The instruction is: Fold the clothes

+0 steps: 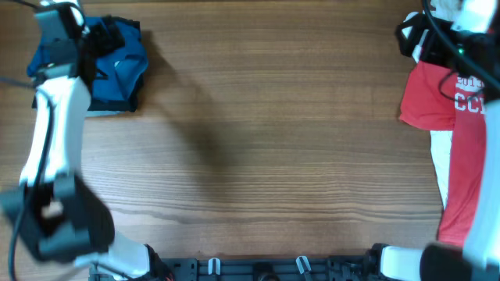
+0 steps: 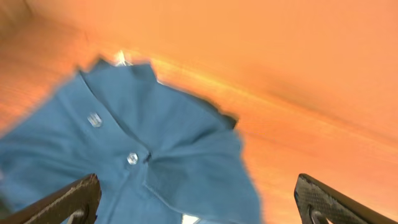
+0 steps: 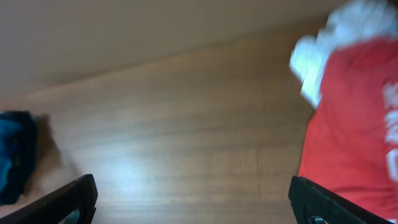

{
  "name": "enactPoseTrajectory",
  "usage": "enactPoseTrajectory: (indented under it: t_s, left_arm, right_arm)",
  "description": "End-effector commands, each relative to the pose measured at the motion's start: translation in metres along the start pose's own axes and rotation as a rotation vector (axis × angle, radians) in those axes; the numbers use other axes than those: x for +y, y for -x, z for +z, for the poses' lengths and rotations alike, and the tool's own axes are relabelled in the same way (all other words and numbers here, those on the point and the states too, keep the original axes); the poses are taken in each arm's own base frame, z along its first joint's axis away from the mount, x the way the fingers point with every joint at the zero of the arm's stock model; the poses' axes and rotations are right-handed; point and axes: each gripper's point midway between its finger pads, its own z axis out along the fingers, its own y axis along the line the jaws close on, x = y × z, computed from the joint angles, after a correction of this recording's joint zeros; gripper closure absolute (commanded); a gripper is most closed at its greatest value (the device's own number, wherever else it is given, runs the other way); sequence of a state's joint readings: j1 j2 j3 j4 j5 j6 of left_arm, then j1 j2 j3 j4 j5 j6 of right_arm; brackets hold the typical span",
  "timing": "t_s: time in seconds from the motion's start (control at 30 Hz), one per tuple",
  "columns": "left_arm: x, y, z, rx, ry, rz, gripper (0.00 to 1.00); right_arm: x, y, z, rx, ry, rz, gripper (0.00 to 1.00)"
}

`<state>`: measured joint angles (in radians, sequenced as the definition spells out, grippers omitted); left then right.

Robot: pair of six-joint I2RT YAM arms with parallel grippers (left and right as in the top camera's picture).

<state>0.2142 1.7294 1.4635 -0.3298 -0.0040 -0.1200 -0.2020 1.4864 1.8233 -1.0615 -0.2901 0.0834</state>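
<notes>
A dark-blue buttoned shirt [image 1: 117,72] lies bunched at the far left of the table. In the left wrist view it [image 2: 155,162] fills the lower left, collar and two buttons showing. My left gripper [image 2: 198,202] is open well above it, holding nothing. A red T-shirt with white lettering [image 1: 461,133] lies at the right edge, with white cloth [image 1: 442,160] under it. My right gripper [image 3: 199,202] is open and empty over bare wood, beside the red shirt [image 3: 354,124] and a white piece [image 3: 317,56].
The wooden table [image 1: 273,140] stretches between the two piles. The arm bases and a black rail [image 1: 258,267] sit along the front edge. The left arm [image 1: 51,133] runs along the left side.
</notes>
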Motion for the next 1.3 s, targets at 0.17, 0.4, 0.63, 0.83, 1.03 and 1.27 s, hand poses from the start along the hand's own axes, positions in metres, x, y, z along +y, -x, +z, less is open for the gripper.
enactPoseTrajectory:
  t_s: [0.17,0.4,0.63,0.83,1.03,1.27]
  left_arm:
    - [-0.008,0.041,-0.069,-0.120,-0.035,-0.021,0.00]
    - [-0.008,0.041,-0.069,-0.119,-0.034,-0.021,0.00]
    - [-0.008,0.041,-0.069,-0.119,-0.034,-0.021,0.00]
    - [-0.008,0.041,-0.069,-0.119,-0.034,-0.021,0.00]
    - [-0.008,0.041,-0.069,-0.119,-0.034,-0.021,0.00]
    - [-0.008,0.041,-0.069,-0.119,-0.034,-0.021,0.00]
  right_arm:
    - [0.029,-0.007,-0.100,-0.146,0.002,-0.074,0.01]
    - [0.027,-0.009,-0.094,-0.124,0.000,-0.068,0.00]
    - [0.026,-0.015,-0.090,-0.093,-0.001,-0.060,0.01]
    - [0.032,-0.046,-0.115,-0.161,0.011,-0.088,0.01]
    - [0.053,-0.093,-0.103,-0.432,0.125,-0.245,0.01]
    - [0.039,-0.175,-0.069,-0.616,0.174,-0.297,0.00]
